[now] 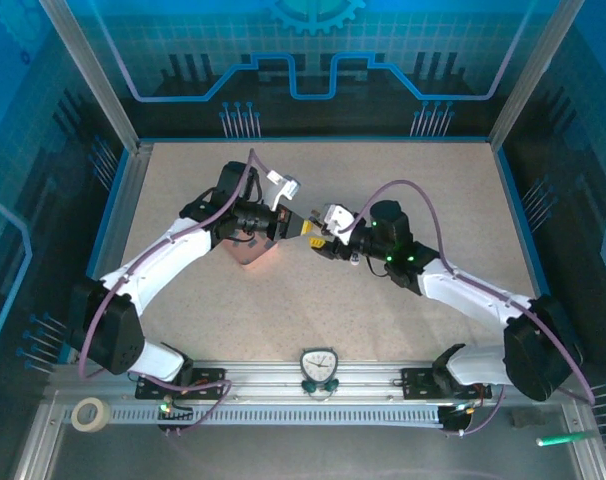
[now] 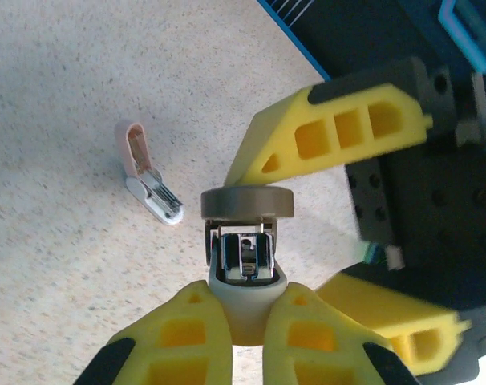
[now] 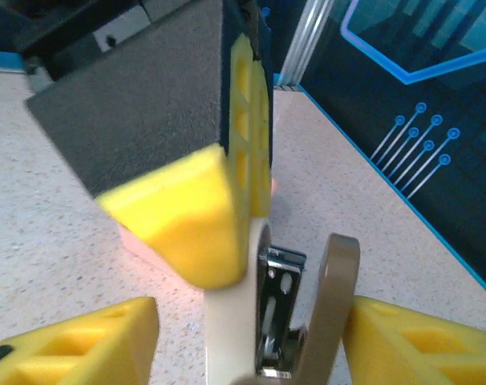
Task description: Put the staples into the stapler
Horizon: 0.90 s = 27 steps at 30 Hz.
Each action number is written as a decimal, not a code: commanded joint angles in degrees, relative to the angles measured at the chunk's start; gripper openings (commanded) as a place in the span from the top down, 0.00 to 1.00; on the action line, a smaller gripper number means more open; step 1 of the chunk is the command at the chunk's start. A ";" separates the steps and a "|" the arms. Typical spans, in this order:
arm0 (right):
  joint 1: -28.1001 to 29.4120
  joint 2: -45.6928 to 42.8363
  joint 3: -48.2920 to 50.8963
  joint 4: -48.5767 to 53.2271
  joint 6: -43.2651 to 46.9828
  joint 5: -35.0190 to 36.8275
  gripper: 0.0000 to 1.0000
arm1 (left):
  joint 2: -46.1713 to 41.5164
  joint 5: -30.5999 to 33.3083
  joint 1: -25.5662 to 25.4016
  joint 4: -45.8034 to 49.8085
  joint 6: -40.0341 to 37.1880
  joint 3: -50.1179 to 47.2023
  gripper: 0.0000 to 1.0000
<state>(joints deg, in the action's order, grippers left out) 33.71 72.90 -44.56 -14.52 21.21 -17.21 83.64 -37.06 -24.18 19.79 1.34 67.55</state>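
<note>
Jaws of the left gripper pinch the white base of the stapler, held above the counter; its long axis runs straight out between the right gripper jaws, parted and gripping nothing.

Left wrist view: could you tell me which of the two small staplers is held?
The white stapler with the taupe top, clamped in the left gripper; the pink-and-white one lies free on the table.
</note>
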 commanded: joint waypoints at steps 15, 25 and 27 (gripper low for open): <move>-6.87 2.92 -13.74 26.12 2.19 -29.54 0.42 | -3.33 -2.45 -2.18 17.47 -43.04 2.78 1.00; -5.77 7.70 -18.24 31.81 4.92 -32.57 0.52 | -4.17 -2.33 -2.96 18.00 -46.52 2.16 1.00; -5.68 8.07 -18.32 32.14 5.32 -32.36 0.52 | -4.44 -2.31 -2.97 17.53 -46.29 1.97 1.00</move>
<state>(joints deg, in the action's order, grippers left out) 27.42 80.27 -60.99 15.03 25.06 -47.27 81.19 -37.32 -26.81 37.08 -42.57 70.04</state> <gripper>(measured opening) 0.483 0.104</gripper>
